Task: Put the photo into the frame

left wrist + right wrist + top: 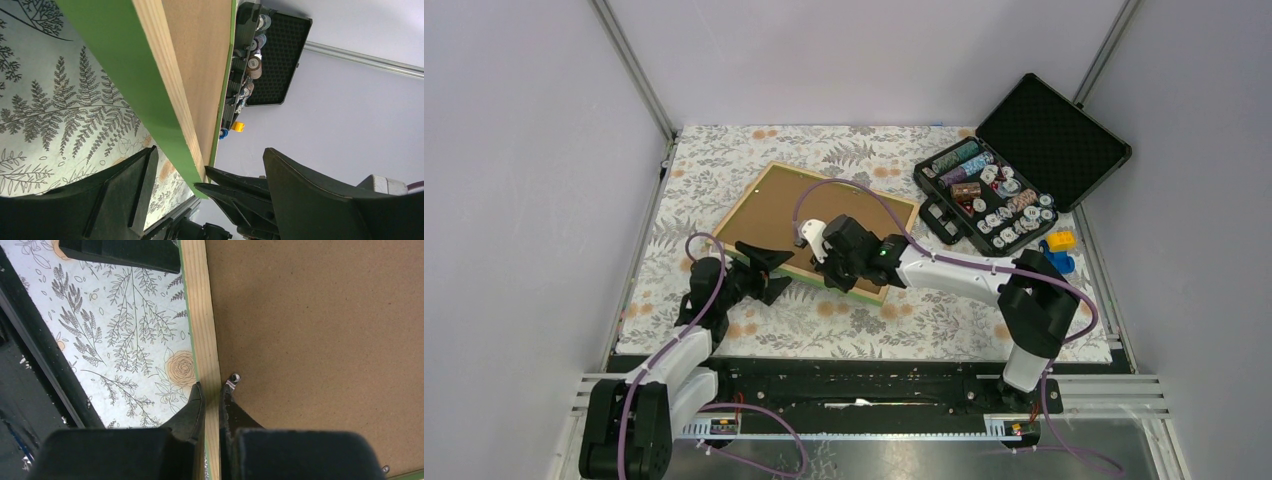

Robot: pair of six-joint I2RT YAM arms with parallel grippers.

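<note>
Out on the floral surface (pixel 924 322), the frame (pixel 845 187) lies face down, brown backing panel (pixel 774 215) up. I've got my left tool (pixel 769 272) partway along its near rail, fingers (pixel 125 185) spread either side. My right tool (pixel 212 390) is pinched together over the wood rail (pixel 200 315), right by a little metal tab (pixel 233 378). Chip case (pixel 1014 180) sits far right.
</note>
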